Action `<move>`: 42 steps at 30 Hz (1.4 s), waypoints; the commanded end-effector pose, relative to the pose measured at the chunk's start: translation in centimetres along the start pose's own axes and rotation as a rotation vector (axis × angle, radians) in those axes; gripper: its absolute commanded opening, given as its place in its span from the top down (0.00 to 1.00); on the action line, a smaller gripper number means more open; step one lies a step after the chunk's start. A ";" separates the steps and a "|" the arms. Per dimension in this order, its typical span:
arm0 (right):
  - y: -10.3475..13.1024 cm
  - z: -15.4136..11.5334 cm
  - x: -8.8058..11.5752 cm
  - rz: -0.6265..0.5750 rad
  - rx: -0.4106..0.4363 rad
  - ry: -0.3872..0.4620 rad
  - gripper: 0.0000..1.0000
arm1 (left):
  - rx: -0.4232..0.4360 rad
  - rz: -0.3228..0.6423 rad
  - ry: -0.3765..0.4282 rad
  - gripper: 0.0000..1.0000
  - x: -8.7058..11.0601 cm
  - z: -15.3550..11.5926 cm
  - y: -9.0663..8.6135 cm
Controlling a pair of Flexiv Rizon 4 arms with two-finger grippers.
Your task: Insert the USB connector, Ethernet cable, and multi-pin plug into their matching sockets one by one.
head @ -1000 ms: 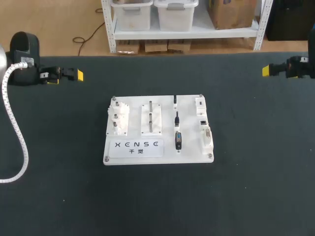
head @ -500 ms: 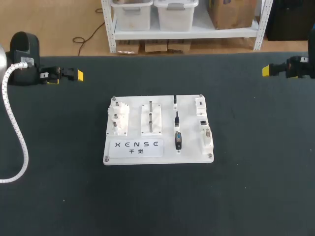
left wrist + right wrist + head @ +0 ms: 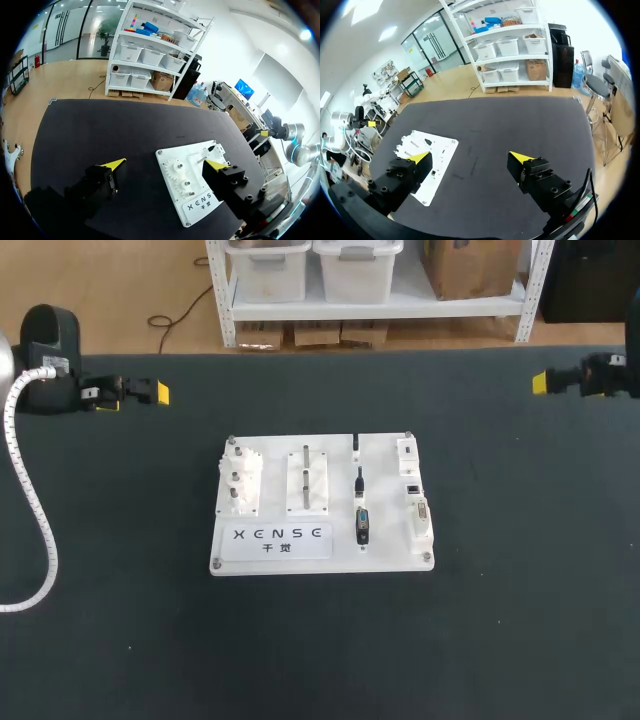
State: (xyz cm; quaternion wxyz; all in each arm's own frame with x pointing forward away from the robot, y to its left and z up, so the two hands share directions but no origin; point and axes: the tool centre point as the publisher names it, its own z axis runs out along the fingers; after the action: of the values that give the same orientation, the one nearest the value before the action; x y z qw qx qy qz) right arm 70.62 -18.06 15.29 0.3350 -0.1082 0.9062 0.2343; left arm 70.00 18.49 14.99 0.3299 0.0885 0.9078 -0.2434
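A black table [image 3: 520, 640] carries a white board [image 3: 270, 552] lying flat between the left gripper [image 3: 160, 393] and right gripper [image 3: 540, 383], well apart from both.

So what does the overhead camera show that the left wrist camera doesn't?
Only the overhead view: the three black plugs lined up on the board, beside the white sockets. Both: the left hand, its two fingers wide apart, and the white board on the black table.

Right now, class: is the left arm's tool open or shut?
Open. In the left wrist view the left tool has its yellow-tipped fingers wide apart, gripping nothing.
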 end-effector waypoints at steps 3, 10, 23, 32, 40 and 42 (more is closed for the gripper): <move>5.1 3.8 -3.6 -0.087 0.256 0.114 0.00 | 0.000 0.000 0.000 0.00 0.0 0.0 0.0; 11.7 9.0 -4.1 -0.061 0.446 0.294 0.00 | 0.000 0.000 0.000 0.00 0.0 0.0 0.0; 14.6 19.1 0.8 0.005 0.589 0.525 0.00 | 0.000 0.000 0.000 0.00 0.0 0.0 0.0; 14.3 21.3 2.7 0.061 0.568 0.543 0.00 | 0.000 0.000 0.000 0.00 0.0 0.0 0.0; 14.3 21.2 2.8 0.062 0.541 0.539 0.00 | 0.000 0.000 0.000 0.00 0.0 0.0 0.0; 14.3 21.2 2.8 0.062 0.541 0.539 0.00 | 0.000 0.000 0.000 0.00 0.0 0.0 0.0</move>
State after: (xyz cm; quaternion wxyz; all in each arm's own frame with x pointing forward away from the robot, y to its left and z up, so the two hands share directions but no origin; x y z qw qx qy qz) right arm 76.07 5.20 4.26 0.0853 -0.0466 0.9944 -0.0424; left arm 70.00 18.49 14.99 0.3299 0.0885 0.9078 -0.2434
